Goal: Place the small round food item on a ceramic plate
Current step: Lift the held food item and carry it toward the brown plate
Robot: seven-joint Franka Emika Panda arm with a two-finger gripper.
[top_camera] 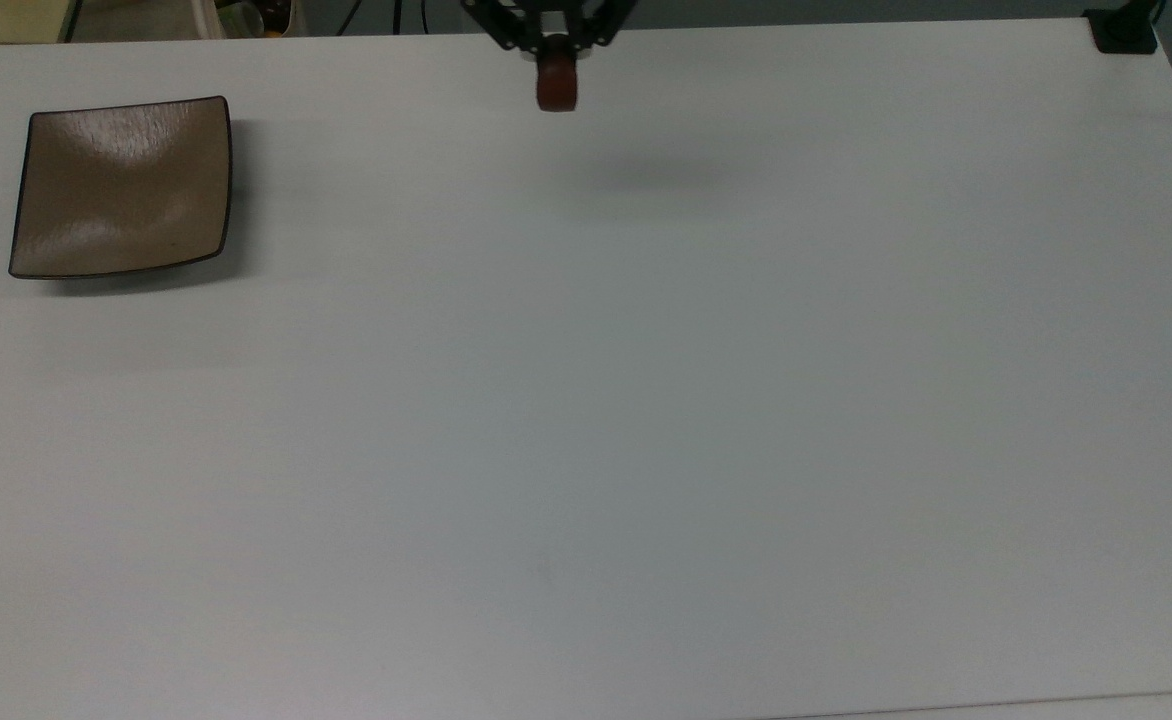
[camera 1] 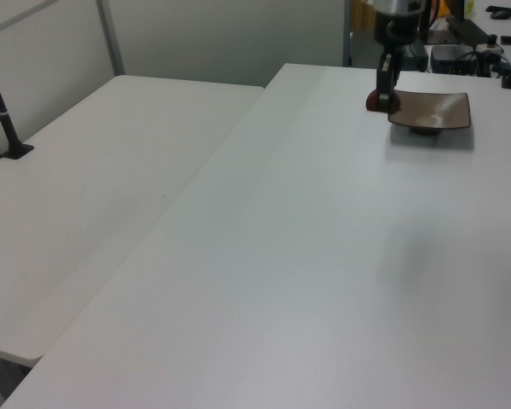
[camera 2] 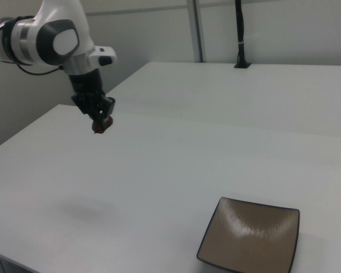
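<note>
Fingers [top_camera: 556,62] closed on the small round food item [top_camera: 556,88], holding it in the air well above the white worktop [top_camera: 586,400]. Item hangs at the top view's upper centre, shadow on the worktop below. Ceramic plate [top_camera: 122,186] sits empty, well apart, at the top view's left

A big white table [top_camera: 586,400] holds the things. A square tan ceramic plate [top_camera: 121,187] with a dark rim sits flat on it, near the top view's left edge.
</note>
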